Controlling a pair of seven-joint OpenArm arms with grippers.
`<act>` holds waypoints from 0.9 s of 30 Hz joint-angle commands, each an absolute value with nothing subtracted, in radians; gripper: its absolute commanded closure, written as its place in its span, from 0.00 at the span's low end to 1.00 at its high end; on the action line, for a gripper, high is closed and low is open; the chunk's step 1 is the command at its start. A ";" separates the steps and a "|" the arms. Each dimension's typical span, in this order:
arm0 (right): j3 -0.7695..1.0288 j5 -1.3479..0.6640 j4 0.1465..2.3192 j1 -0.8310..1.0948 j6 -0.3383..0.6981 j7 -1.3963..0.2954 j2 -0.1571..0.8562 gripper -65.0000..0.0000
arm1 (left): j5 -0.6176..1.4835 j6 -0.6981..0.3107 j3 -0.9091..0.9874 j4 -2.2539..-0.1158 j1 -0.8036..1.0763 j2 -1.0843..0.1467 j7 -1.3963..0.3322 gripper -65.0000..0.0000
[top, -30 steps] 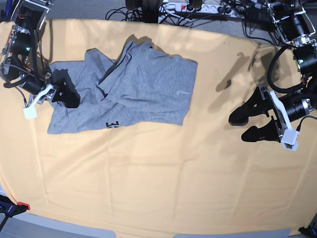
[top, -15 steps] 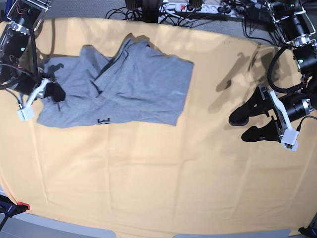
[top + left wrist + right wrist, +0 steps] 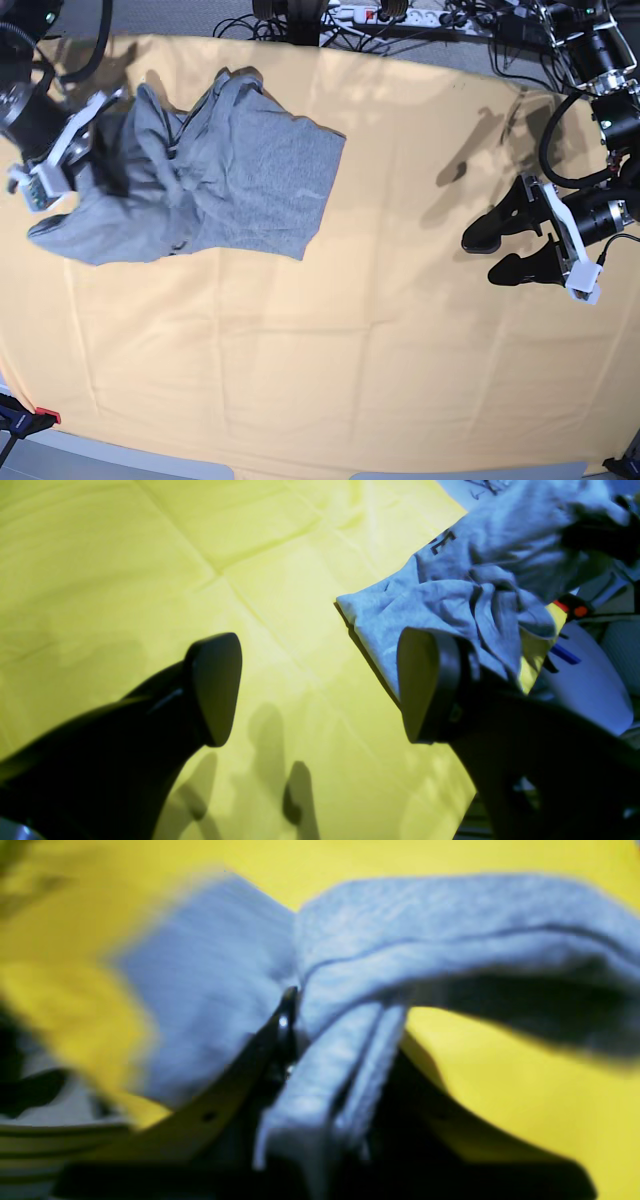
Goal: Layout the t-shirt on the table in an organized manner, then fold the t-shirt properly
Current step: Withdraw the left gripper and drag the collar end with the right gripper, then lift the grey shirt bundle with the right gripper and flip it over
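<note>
Item: t-shirt, heather grey, bunched. One end pinched in right gripper, jaws clamped on a fold of fabric; that end lifted, the rest trails away from the gripper and drapes onto table w/ yellow-orange cloth. Wrist view blurred.

Left gripper: jaws spread wide, nothing between them, above bare cloth, well apart from shirt.

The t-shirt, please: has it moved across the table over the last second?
Yes. The t-shirt, pinched in the right gripper, has been dragged toward the table's far-left corner in the base view.
</note>
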State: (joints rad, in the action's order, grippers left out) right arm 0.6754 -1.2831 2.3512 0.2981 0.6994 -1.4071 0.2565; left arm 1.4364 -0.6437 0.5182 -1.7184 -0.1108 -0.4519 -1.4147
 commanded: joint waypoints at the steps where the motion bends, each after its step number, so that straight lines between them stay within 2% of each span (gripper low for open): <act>1: 0.670 -1.313 2.356 0.300 0.698 -1.396 0.243 1.00 | 1.464 -0.643 0.525 -1.733 -0.125 -0.471 -1.396 0.24; 4: 0.605 -1.426 2.356 0.300 0.698 -1.396 0.176 1.00 | 1.464 -0.643 0.525 -1.733 -0.125 -0.471 -1.396 0.24; 7: 0.488 -1.430 2.356 0.275 0.698 -1.396 0.126 1.00 | 1.453 -0.643 0.525 -1.732 -0.124 -0.472 -1.396 0.24; 10: 0.357 -1.360 2.356 0.240 0.698 -1.396 0.085 1.00 | 1.449 -0.642 0.525 -1.732 -0.125 -0.478 -1.396 0.24; 17: 0.119 -1.052 2.287 0.118 0.698 -1.229 0.061 1.00 | 1.448 -0.642 0.525 -1.732 -0.122 -0.504 -1.396 0.24; 25: -0.112 -1.031 2.039 0.000 0.698 -1.204 0.021 1.00 | 1.449 -0.642 0.526 -1.732 -0.122 -0.518 -1.396 0.24; 26: -0.139 -1.007 2.011 -0.018 0.698 -1.203 0.008 0.86 | 1.449 -0.642 0.526 -1.732 -0.122 -0.518 -1.396 0.24; 27: -0.165 -0.975 1.986 -0.039 0.698 -1.204 -0.007 0.67 | 1.449 -0.642 0.526 -1.732 -0.122 -0.518 -1.396 0.24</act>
State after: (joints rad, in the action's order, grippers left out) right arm -0.1684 -0.9398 1.9675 -0.0166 0.6930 -1.2373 -0.0017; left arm 1.4216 -0.6403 0.5182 -1.7180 -0.1051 -0.4988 -1.4155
